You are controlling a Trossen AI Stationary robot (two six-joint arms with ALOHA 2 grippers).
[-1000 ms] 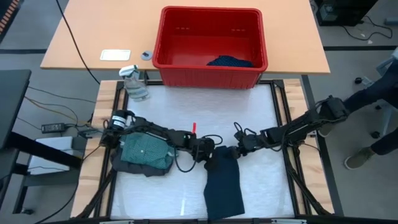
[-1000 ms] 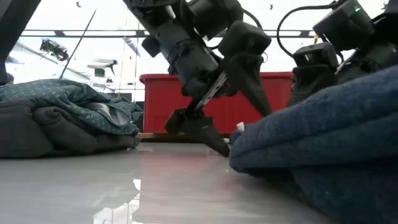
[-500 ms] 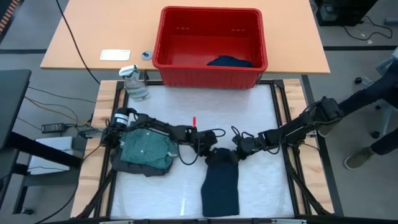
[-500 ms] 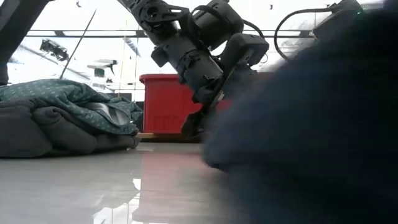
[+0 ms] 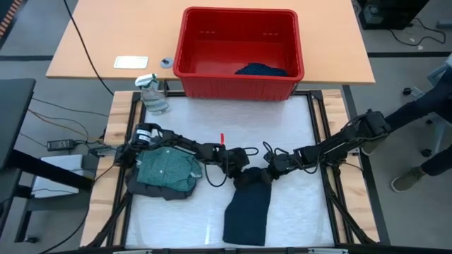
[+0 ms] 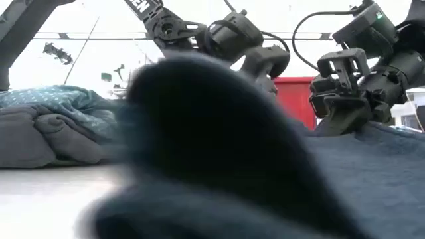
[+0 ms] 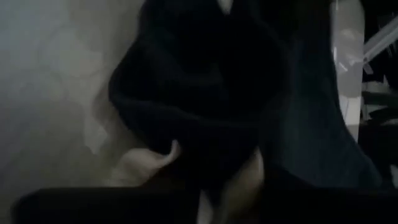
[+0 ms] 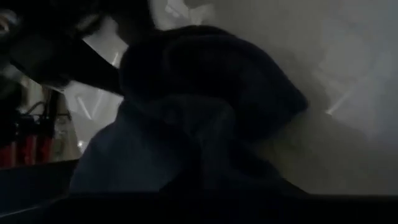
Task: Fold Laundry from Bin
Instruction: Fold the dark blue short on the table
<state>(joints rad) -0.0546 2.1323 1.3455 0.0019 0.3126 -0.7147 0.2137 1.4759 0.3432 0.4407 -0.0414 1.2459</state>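
Note:
A navy garment lies as a long folded strip on the white table, its near end by the front edge. In the low view a blurred hump of it fills the front. My left gripper and my right gripper sit side by side at its far end, each shut on bunched cloth. A teal dotted shirt rests folded on a dark grey piece at the left. The red bin stands beyond the far edge with a navy piece in it. My left gripper has the left corner of the garment's far end, a bunched wad of several layers between its two fingers. It comes slanting down from the table's left. The rest of the garment lies on the table. My right gripper has the right corner of the far end, a bunched wad gathered between its fingers. It comes slanting down from the table's right. The cloth below it rests on the table, slack.
A spray bottle stands at the table's far left corner. A white card and a small round thing lie on the wooden table beside the bin. A person's legs show at the right.
My left gripper has moved a little toward the table's right and down onto the garment's far end. The far end has bunched up between the two grippers. The strip's near end has swung toward the left, and a hump of it now blocks the low view.

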